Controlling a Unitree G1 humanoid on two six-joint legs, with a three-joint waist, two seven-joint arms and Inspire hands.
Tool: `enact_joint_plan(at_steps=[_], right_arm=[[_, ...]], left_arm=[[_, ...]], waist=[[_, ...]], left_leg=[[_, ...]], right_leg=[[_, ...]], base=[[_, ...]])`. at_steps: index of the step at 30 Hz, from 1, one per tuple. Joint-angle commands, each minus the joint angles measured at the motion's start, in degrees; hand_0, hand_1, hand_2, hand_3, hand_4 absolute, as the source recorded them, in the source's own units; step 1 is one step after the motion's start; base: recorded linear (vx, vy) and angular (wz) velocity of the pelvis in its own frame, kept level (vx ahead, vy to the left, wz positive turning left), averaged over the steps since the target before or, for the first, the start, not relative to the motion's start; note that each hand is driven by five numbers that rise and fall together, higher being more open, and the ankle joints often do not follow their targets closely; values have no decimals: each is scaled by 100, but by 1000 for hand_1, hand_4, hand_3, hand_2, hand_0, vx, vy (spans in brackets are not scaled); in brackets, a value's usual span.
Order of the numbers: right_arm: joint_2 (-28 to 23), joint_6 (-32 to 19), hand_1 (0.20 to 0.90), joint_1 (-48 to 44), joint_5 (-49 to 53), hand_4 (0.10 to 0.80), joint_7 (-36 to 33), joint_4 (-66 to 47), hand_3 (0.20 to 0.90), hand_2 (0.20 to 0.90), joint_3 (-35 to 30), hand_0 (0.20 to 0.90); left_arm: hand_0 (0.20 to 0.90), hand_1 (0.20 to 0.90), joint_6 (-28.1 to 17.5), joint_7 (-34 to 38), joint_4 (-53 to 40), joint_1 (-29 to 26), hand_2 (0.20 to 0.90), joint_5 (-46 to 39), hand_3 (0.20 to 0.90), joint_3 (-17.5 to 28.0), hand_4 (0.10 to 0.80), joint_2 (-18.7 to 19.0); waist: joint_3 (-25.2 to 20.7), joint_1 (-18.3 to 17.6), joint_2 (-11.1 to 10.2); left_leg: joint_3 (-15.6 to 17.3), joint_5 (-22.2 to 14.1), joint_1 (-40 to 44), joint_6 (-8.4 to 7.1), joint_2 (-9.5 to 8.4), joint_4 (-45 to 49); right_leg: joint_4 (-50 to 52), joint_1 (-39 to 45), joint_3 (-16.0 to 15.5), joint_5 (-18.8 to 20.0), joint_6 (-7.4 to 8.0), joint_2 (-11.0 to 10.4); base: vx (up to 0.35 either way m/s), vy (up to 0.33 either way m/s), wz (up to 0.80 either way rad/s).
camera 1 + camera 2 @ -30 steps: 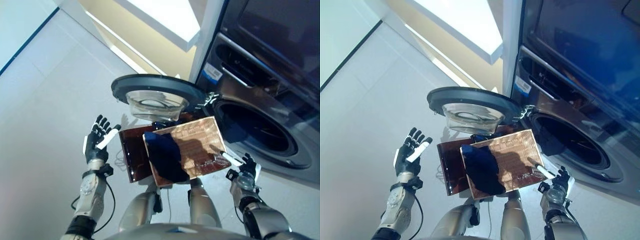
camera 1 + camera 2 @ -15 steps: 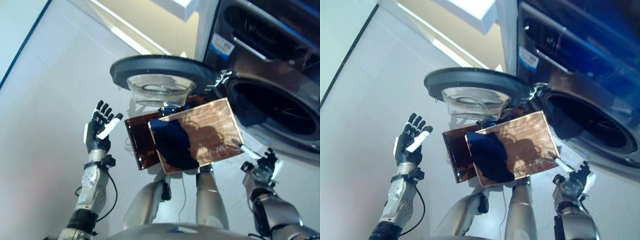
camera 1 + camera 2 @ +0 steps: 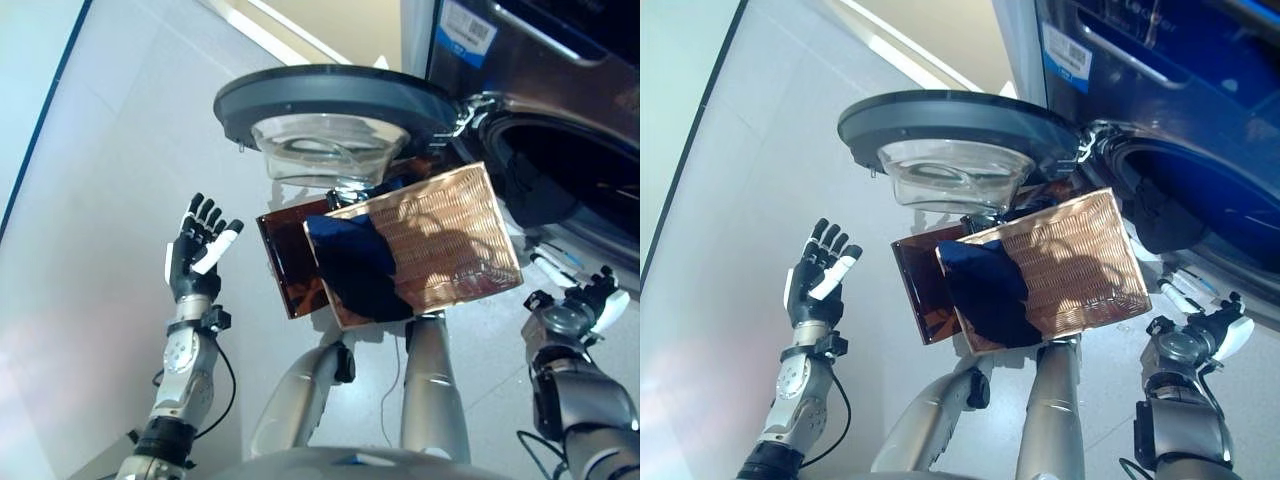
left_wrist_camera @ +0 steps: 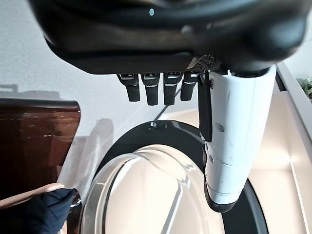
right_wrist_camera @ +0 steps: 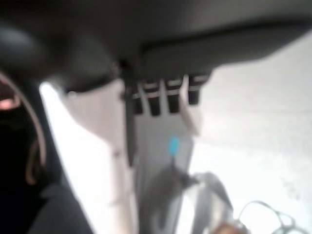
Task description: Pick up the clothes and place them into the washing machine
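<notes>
A dark blue garment (image 3: 362,272) lies in the left end of a woven wicker basket (image 3: 450,240) on the floor before the washing machine (image 3: 560,120). The machine's round door (image 3: 330,100) stands swung open, its drum opening (image 3: 575,190) dark. My left hand (image 3: 196,258) is raised open, empty, left of the basket and apart from it; the left wrist view shows its fingers (image 4: 151,88) straight toward the door. My right hand (image 3: 580,305) is open and empty to the right of the basket, below the drum.
A dark brown glossy panel (image 3: 288,265) lies under and left of the basket. A pale wall base (image 3: 300,30) runs behind the open door. Grey floor (image 3: 90,200) spreads to the left.
The camera has tilted, so the whole scene shifted. My right hand has come off the basket's near right corner and now hangs apart from it. The left hand stays raised and open.
</notes>
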Motion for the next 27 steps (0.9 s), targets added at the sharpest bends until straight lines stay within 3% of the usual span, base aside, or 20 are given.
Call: enact_joint_plan(at_steps=[1,12,26,27], right_arm=[[-504,-120,900,-44,89,800,-382,-85,900,900,243,900],[-523,-151,900,-516,-165,800,-855,-1153,900,900,398,900],[-559,-110,900,-1075,-493,800,-1314,-2093,900,900,538,900],[-543,-130,521,-1115,-468,529,-1279,-2114,521,521,586,521]], left_arm=[[900,900,-640,175,-719,-30,900,-52,900,339,800,180],[900,900,-734,394,-1130,-162,900,-99,900,508,800,93],[900,900,-862,568,-1394,-306,900,-142,900,606,800,71],[900,900,-870,565,-1396,-320,900,-148,900,605,800,74]], waist=[[-209,-4,284],[-193,68,462],[-76,176,613],[-64,184,607]], left_leg=[[-21,-727,-475,-402,-164,683],[94,-654,-873,-389,-211,530],[-95,-360,-1022,-426,-214,-56],[-115,-340,-1025,-437,-215,-87]], right_leg=[[-979,6,-208,542,-114,56],[-837,-640,-42,580,-93,105],[-630,-1185,-57,482,-100,204],[-610,-1212,-67,479,-102,216]], base=[[0,0,0],[3,10,-3],[13,-16,8],[-2,-31,10]])
